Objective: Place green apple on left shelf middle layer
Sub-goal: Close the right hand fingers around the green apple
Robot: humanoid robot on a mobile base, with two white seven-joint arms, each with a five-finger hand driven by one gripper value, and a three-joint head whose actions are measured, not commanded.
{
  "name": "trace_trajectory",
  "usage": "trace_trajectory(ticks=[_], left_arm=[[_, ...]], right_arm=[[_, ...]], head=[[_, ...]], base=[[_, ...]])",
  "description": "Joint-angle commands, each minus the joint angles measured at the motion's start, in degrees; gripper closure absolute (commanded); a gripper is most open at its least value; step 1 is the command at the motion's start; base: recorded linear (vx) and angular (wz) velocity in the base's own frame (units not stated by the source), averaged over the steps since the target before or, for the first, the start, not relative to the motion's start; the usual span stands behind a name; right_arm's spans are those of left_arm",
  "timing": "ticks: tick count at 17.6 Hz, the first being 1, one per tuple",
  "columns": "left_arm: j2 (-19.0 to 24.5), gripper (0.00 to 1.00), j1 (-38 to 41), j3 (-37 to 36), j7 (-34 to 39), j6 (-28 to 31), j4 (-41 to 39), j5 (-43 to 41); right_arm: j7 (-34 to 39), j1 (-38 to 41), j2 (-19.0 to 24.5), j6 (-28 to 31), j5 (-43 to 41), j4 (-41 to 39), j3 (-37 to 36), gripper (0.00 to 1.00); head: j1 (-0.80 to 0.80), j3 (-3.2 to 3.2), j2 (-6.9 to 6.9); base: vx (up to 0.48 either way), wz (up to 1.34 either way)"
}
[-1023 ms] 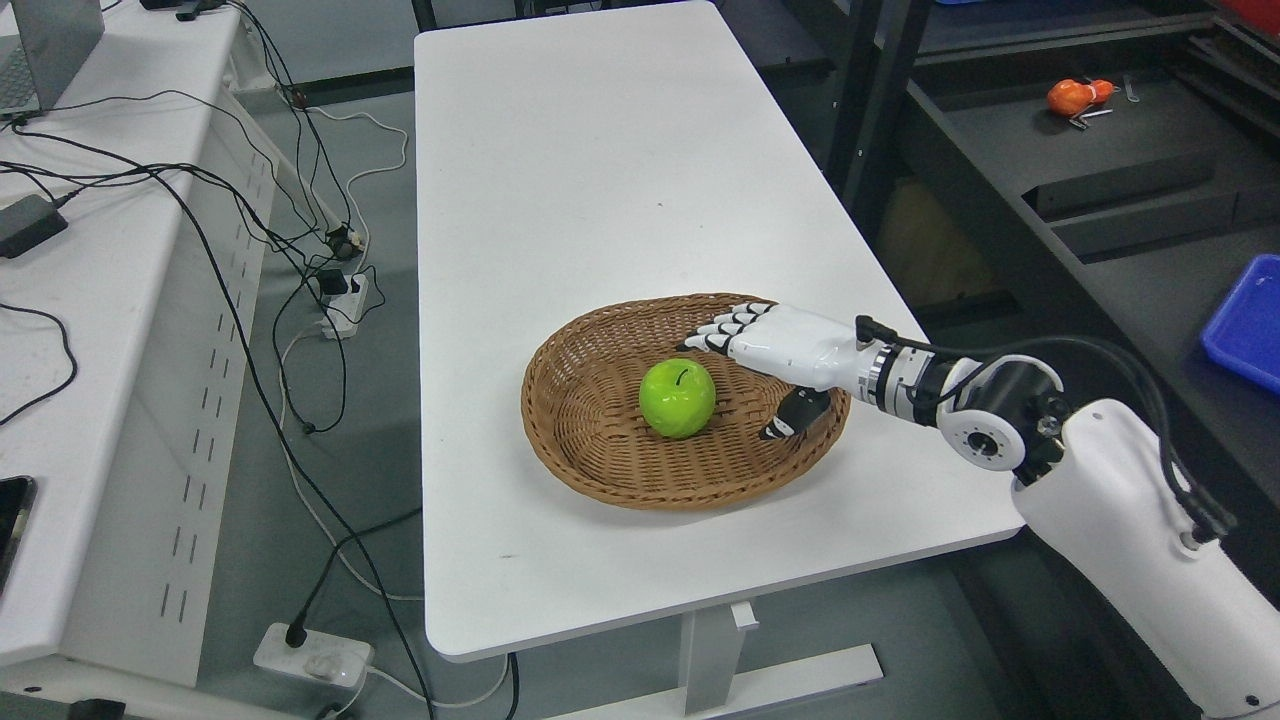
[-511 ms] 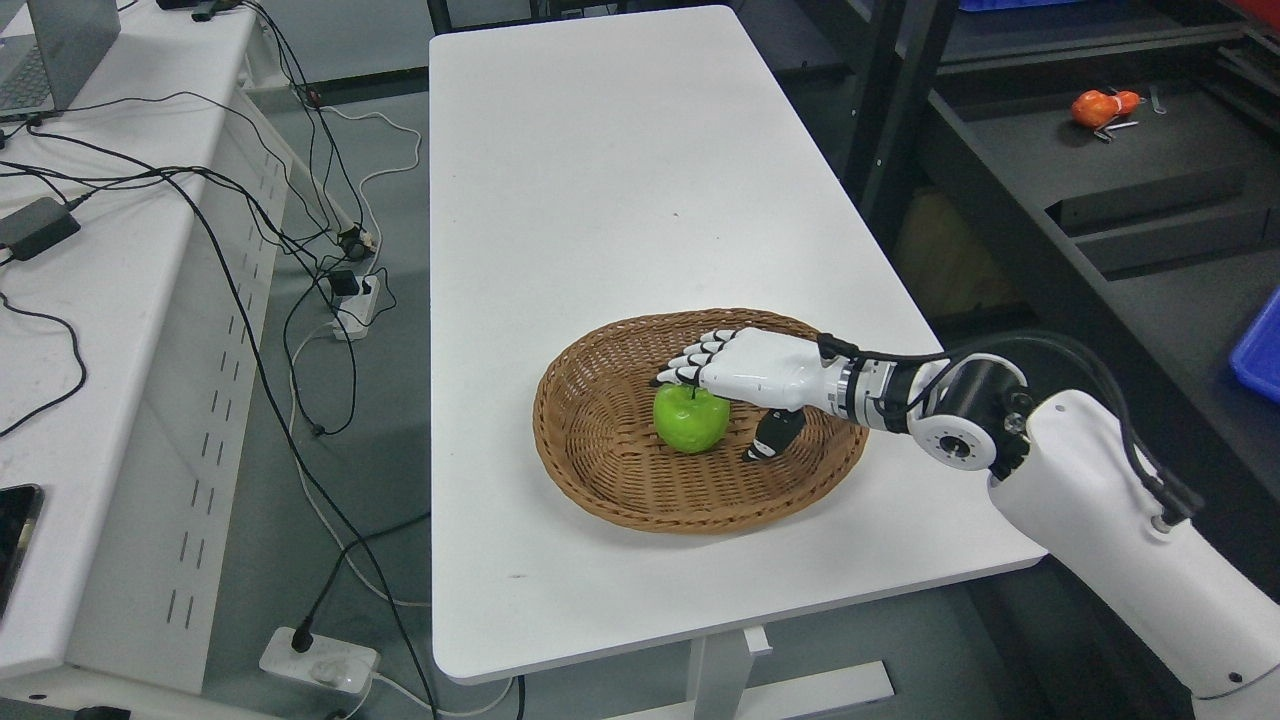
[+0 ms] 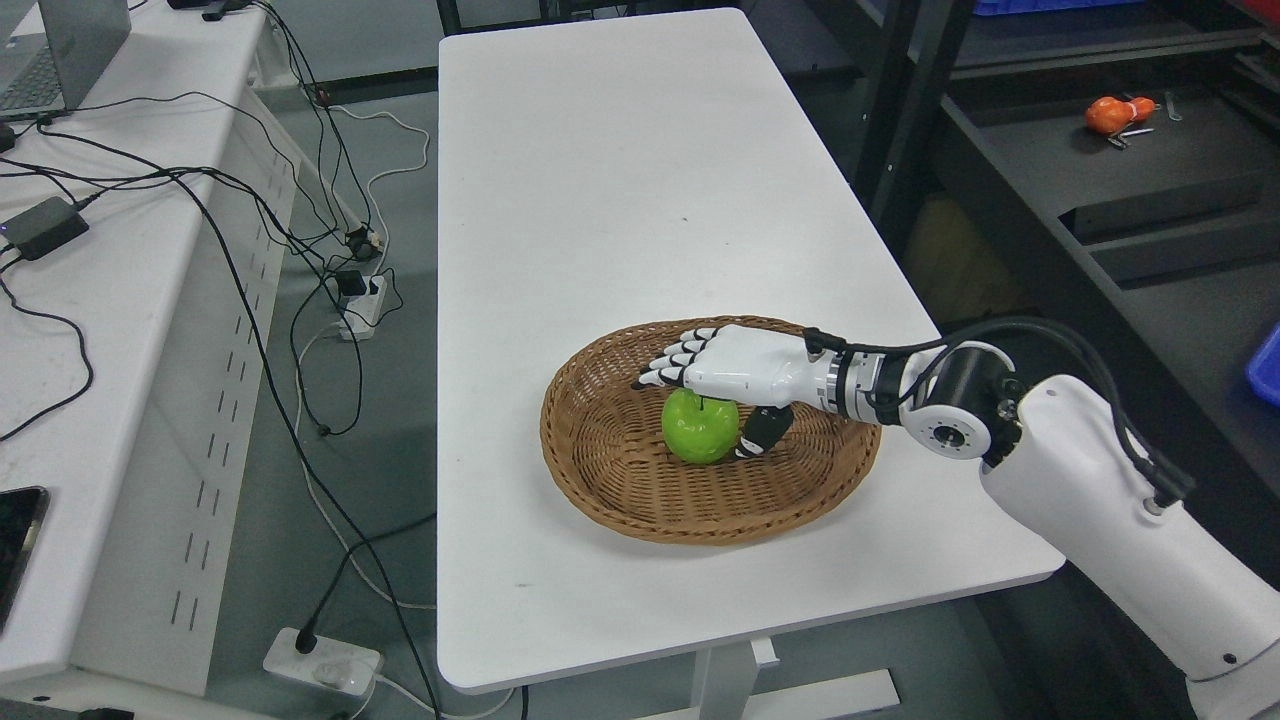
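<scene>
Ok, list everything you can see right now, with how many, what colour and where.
green apple: one, bright green, in the basket, under the right hand.
basket: one, brown wicker, on the near part of the table.
table: one, white, centre of the picture.
desk: one, white, at the left edge, carrying black cables.
laptop: one, grey, far corner of the desk.
power adapter: one, black, on the desk.
power strips: two, white, on the floor between desk and table.
orange object: one, orange, on the dark shelf at upper right.
right hand: one, white with black joints, fingers extended over the apple, thumb beside it.
</scene>
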Motion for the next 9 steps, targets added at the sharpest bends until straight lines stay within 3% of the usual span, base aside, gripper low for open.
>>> trace_trajectory(ticks=[1,4,9], left_arm=[[1.0,0.0,0.0,0.0,0.0,0.03,0.08,0.0],[1.0,0.0,0.0,0.0,0.0,-0.06,-0.01,0.0],[1.0,0.0,0.0,0.0,0.08,-0.06,-0.01,0.0]], right_arm=[[-0.1,0.06,0.09,-0.05,2.53,3.1,2.17,0.03],[-0.63,0.06,0.0,-0.93,2.19,3.19,1.64,0.16],[-1.07,1.2,-0.18,-4.53,0.78,3.1,-2.48,0.68]], head=[[0.0,0.0,0.0],[0.0,0.0,0.0],[0.0,0.0,0.0]], base=[[0.0,0.0],[0.0,0.0],[0.0,0.0]])
